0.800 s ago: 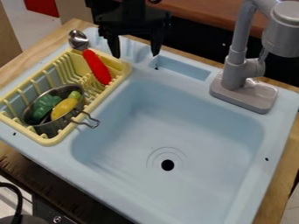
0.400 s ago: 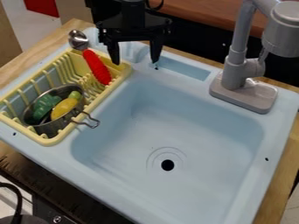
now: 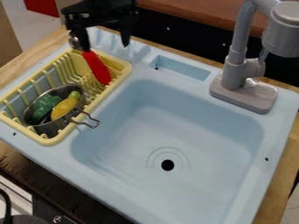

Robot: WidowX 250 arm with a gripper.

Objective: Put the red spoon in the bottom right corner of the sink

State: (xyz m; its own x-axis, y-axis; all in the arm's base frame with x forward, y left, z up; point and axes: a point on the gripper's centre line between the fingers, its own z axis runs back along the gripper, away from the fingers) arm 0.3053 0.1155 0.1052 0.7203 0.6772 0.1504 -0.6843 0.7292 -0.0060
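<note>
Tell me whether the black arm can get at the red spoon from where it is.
Probably yes: the gripper, open, hangs over the top of the spoon, one finger near its handle, and the pot sits further down the rack, out of the way.

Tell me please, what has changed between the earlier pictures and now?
The black two-finger end effector moved toward the picture's upper left, and one finger now partly covers the spoon's metal bowl in view. It has grasped nothing. The red-handled spoon, yellow plastic rack and metal pot stayed in place.
</note>
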